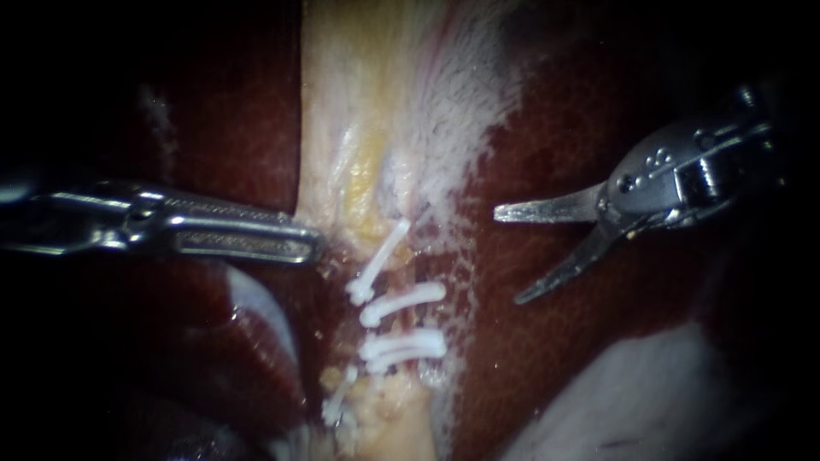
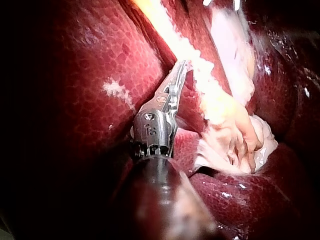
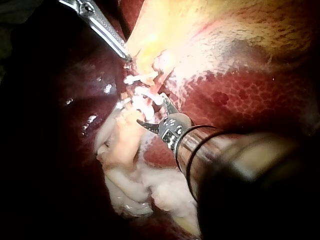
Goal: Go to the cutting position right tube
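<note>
The pale yellow gallbladder (image 1: pixel 367 102) narrows downward into a tube strand (image 1: pixel 395 323) crossed by several white clips (image 1: pixel 401 299). I cannot tell from this view which strand is the right tube. My left instrument (image 1: pixel 295 243) comes in level from the left, its jaws shut on the gallbladder's edge just above the clips. It grips the same yellow strip in the left wrist view (image 2: pixel 178 75). My right instrument (image 1: pixel 506 256) hovers over the liver to the right of the clips, its two thin blades open and pointing at them. In the right wrist view (image 3: pixel 152 112) the blades stand just short of the clips (image 3: pixel 142 97).
Dark red liver (image 1: pixel 598 341) surrounds the strand on both sides. A pale lump of tissue (image 1: pixel 658 401) lies at the lower right. Frayed whitish-pink tissue (image 3: pixel 135 170) lies beside my right instrument's shaft, and the same tissue (image 2: pixel 235 140) lies beside my left instrument's jaws.
</note>
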Tool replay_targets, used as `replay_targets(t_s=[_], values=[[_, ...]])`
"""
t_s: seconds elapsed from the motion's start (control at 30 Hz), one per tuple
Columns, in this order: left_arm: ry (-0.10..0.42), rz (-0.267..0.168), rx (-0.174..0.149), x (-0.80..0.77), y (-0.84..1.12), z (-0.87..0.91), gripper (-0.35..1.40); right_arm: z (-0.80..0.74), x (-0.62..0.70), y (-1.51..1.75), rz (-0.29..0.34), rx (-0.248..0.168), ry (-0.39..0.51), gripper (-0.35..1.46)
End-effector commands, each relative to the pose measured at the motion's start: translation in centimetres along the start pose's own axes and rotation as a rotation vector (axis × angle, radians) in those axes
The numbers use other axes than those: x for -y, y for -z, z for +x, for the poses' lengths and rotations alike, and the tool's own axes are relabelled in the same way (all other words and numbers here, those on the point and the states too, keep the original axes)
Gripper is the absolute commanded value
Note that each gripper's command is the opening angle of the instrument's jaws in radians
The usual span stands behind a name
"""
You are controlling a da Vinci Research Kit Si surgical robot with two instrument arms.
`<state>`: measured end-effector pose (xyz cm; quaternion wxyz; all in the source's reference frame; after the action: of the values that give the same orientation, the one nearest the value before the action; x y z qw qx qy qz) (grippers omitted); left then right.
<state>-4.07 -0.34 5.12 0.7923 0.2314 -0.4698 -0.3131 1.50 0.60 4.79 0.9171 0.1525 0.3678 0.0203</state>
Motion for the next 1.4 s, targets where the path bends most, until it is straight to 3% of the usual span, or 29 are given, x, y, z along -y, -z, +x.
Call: replay_targets(t_s=[0.03, 0.13, 0.3, 0.43, 0.63, 0.83, 1.07, 1.4], values=[[0.001, 0.001, 0.000, 0.00, 0.01, -0.01, -0.35, -0.02, 0.01, -0.02, 0.004, 0.000, 0.001, 1.44], [0.005, 0.006, -0.001, 0.00, 0.07, -0.10, -0.35, -0.09, 0.04, -0.10, 0.026, -0.004, -0.004, 1.44], [0.021, -0.006, 0.004, 0.04, 0.32, -0.39, -0.35, -0.29, 0.12, -0.38, 0.074, -0.006, -0.062, 1.44], [0.006, -0.012, 0.031, 0.13, 0.54, -0.61, -0.35, -0.45, 0.19, -0.61, 0.125, -0.003, -0.132, 1.42], [-0.015, -0.014, 0.055, 0.33, 0.75, -0.84, -0.35, -0.57, 0.28, -0.90, 0.246, 0.013, -0.222, 1.20], [-0.017, -0.016, 0.061, 0.44, 0.80, -0.91, -0.35, -0.54, 0.30, -1.11, 0.306, 0.031, -0.287, 0.97], [-0.017, -0.016, 0.061, 0.44, 0.80, -0.91, -0.35, -0.49, 0.24, -1.25, 0.329, 0.007, -0.324, 0.76], [-0.017, -0.016, 0.061, 0.44, 0.79, -0.91, -0.35, -0.45, 0.26, -1.49, 0.339, 0.017, -0.329, 0.56]])
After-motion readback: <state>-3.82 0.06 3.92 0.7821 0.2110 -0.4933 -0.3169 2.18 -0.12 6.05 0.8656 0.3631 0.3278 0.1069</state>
